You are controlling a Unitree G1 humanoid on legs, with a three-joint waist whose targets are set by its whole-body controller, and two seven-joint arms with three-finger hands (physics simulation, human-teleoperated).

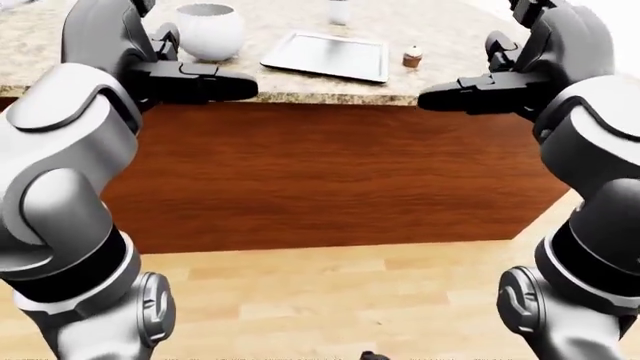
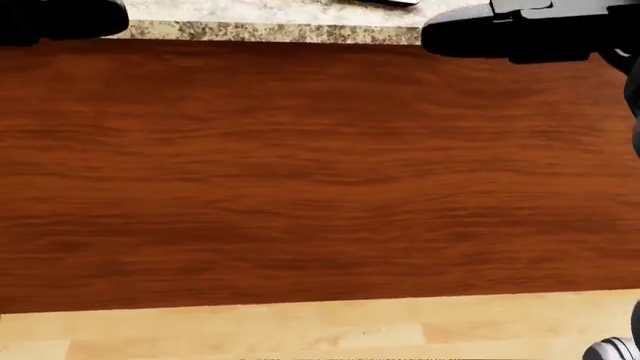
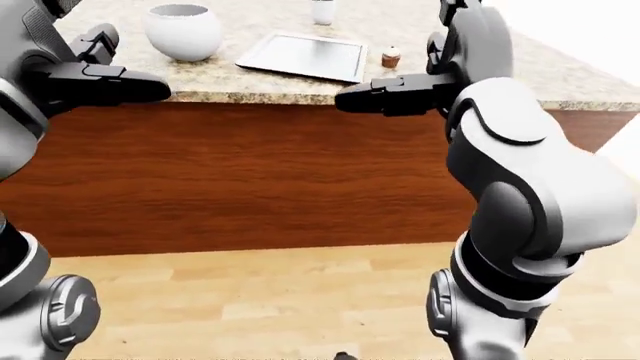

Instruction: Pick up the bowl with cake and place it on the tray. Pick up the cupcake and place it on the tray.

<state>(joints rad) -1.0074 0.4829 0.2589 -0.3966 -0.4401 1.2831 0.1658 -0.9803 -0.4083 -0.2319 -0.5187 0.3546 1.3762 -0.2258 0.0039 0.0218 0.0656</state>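
On top of the speckled granite counter (image 1: 60,45), seen in the left-eye view, a round white ceramic bowl (image 1: 209,30) stood near the upper left, with a flat silver rectangular tray (image 1: 327,55) to its right and a small brown-cased cupcake with pale frosting (image 1: 411,56) just beside the tray's right edge, apart from it. A small white cup-like object (image 1: 339,10) stood above the tray at the top edge, partly cut off. Whether cake lay in the bowl could not be told. The robot's black left hand (image 1: 195,81) hung over the counter's near edge, just below and slightly left of the bowl, not touching it; its fingers were stretched out straight and held nothing. The black right hand (image 1: 480,94) hovered at the counter's edge below and to the right of the cupcake, clear of it, fingers likewise extended and empty. Both grey forearms rose from the lower corners. Below the counter ran a reddish-brown wooden cabinet panel (image 2: 320,172), which filled most of the head view, and beneath it lay a light wooden plank floor (image 1: 330,300).
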